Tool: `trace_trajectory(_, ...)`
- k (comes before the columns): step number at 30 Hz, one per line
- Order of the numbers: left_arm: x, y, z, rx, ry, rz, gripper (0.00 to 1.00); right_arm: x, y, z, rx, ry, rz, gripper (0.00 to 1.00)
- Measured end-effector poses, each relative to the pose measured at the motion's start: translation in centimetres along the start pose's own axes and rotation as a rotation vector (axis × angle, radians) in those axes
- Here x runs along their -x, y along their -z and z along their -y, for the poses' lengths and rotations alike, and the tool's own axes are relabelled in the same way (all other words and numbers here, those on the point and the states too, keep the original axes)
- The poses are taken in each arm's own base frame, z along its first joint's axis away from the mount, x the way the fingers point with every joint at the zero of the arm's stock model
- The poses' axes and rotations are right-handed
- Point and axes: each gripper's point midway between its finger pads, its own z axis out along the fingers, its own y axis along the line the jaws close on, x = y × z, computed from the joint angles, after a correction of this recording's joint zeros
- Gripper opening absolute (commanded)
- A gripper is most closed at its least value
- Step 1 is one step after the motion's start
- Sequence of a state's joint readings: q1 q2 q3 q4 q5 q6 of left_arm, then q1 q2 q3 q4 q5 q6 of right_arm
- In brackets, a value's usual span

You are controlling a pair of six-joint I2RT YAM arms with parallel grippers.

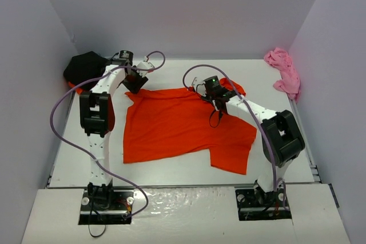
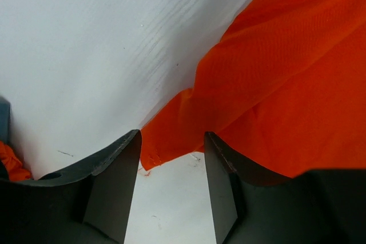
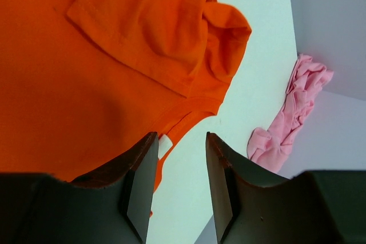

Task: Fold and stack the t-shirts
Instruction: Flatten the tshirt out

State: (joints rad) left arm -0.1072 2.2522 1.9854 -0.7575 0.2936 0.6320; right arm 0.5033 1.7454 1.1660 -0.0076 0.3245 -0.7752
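An orange-red t-shirt (image 1: 183, 130) lies spread over the middle of the white table. My left gripper (image 1: 135, 84) is open and empty over the shirt's far left corner; in the left wrist view a hem corner (image 2: 166, 135) lies between the fingers (image 2: 114, 181). My right gripper (image 1: 220, 104) is open and empty over the shirt's far right part, by the collar (image 3: 189, 118) and a folded sleeve (image 3: 223, 44). A black t-shirt (image 1: 86, 68) sits heaped at the far left with a strip of a second orange-red shirt (image 1: 73, 85) under it. A pink t-shirt (image 1: 284, 72) lies crumpled at the far right, also in the right wrist view (image 3: 291, 118).
Grey-white walls (image 1: 183, 10) close the table on the left, back and right. Purple cables (image 1: 63, 118) loop from both arms. Bare table (image 1: 86, 164) shows near the left arm and at the front edge.
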Motion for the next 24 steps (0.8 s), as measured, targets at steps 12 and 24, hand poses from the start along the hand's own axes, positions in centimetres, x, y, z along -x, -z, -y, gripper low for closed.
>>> trace_trajectory(12, 0.8, -0.4, -0.7, -0.015, -0.043, 0.016, 0.38, 0.3, -5.9, -3.9, 0.082, 0.032, -0.013, 0.32)
trace_trajectory(24, -0.1, -2.3, -0.2, -0.052, -0.032, -0.012, 0.25, 1.8, -7.9, -4.4, 0.103, 0.029, 0.01, 0.27)
